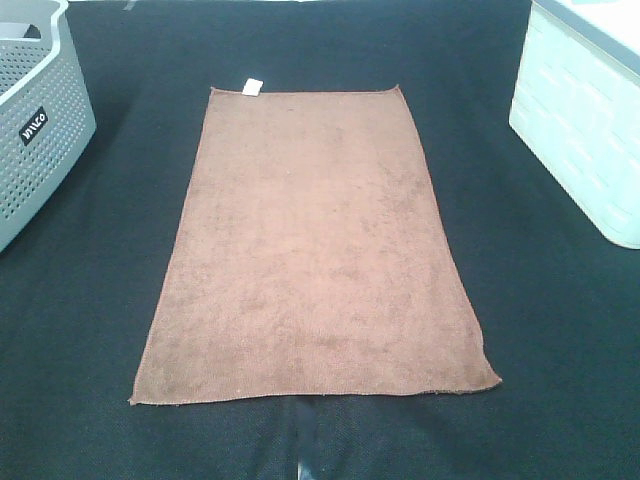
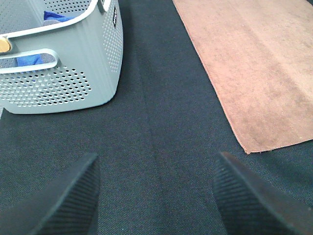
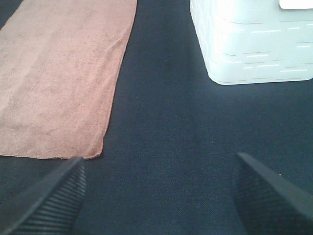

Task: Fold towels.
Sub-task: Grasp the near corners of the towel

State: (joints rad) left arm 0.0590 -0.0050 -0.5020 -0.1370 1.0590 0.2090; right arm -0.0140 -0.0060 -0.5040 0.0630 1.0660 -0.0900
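The brown towel (image 1: 315,250) lies flat and unfolded on the black tabletop, long side running away from me, with a small white tag (image 1: 252,87) at its far left corner. Neither gripper shows in the exterior high view. In the left wrist view my left gripper (image 2: 156,198) is open and empty over the black surface, with the towel's near left corner (image 2: 254,73) off to one side. In the right wrist view my right gripper (image 3: 159,196) is open and empty, with the towel's near right corner (image 3: 63,78) beside it.
A grey perforated basket (image 1: 35,120) stands at the far left; in the left wrist view this basket (image 2: 63,68) holds something blue (image 2: 54,17). A pale white-green bin (image 1: 585,130) stands at the far right and also shows in the right wrist view (image 3: 252,41).
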